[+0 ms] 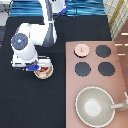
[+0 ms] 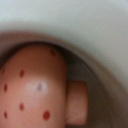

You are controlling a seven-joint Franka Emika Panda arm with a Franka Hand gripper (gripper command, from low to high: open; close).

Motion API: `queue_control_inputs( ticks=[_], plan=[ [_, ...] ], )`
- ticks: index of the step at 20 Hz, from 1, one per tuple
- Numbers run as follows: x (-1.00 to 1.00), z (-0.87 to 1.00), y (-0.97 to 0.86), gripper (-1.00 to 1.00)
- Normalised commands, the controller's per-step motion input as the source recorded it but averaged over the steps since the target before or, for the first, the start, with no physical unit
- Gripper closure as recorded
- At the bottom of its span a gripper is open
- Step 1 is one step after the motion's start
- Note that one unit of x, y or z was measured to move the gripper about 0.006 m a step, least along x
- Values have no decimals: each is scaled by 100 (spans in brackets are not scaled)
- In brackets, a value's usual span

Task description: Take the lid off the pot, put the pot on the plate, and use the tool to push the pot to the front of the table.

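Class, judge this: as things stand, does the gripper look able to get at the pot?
Probably yes: the gripper hangs right over the pot on the plate, with nothing visible between them.

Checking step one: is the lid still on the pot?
No: the lid lies on the stove, while the gripper is at the pot.

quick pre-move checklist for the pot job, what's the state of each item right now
1. Lid off the pot: ok, it lies on the stove counter.
2. Pot on the plate: ok, the wrist view shows pot inside a pale rim.
3. Gripper position: ok, right over the pot.
4. Gripper open or shut: cannot tell.
5. Tool located: cannot tell, not seen.
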Motion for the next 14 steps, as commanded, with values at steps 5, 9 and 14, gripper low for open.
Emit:
queue_control_inputs(
  ticks=[5, 9, 14],
  plan=[
    [-30, 59, -24, -100],
    [-39, 89, -22, -100],
    [-53, 85, -31, -100]
  ],
)
